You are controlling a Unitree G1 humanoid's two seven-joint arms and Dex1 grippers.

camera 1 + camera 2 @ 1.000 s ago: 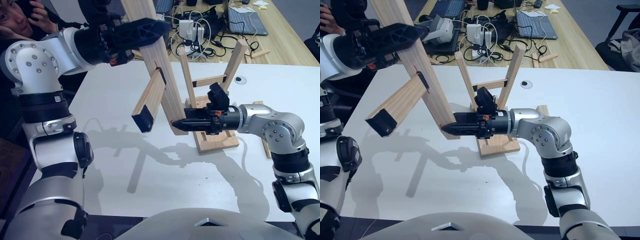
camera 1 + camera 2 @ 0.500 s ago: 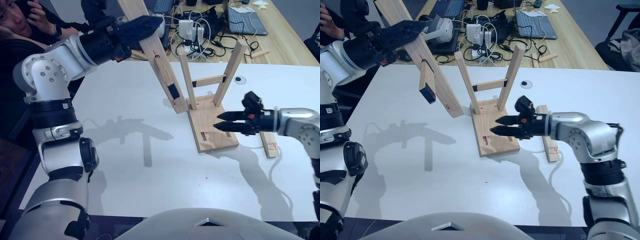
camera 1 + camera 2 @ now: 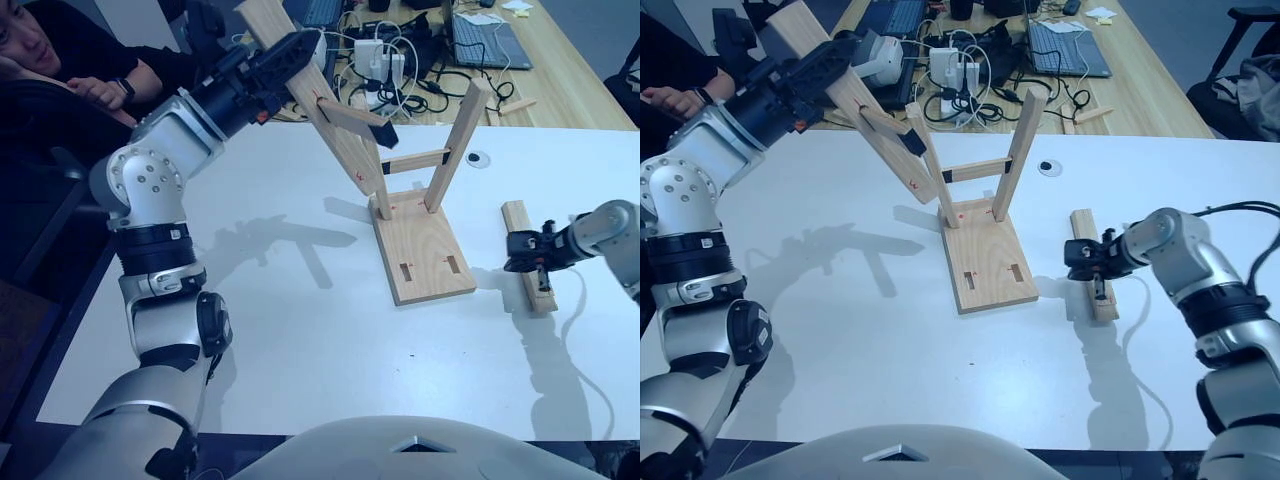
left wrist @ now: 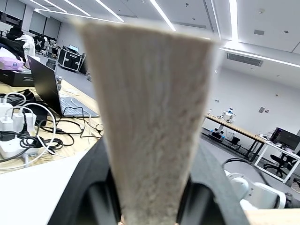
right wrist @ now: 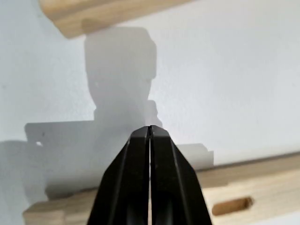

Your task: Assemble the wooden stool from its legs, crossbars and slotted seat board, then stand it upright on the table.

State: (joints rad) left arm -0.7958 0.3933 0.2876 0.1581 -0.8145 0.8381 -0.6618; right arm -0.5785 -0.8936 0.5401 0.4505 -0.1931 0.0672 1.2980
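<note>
Seat board [image 3: 428, 262] flat (two legs [image 3: 455, 150] upright)

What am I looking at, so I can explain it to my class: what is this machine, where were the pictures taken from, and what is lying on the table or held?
It is a humanoid robot with two arms, each ending in a two-finger gripper. Two pictures come from cameras in its head, looking down; two from its wrists. On the white table lies a seat board with two legs standing in it, joined by a crossbar; two slots are empty. The left gripper holds another wooden leg, tilted. The right gripper is shut, empty, by a loose wooden bar.
</note>
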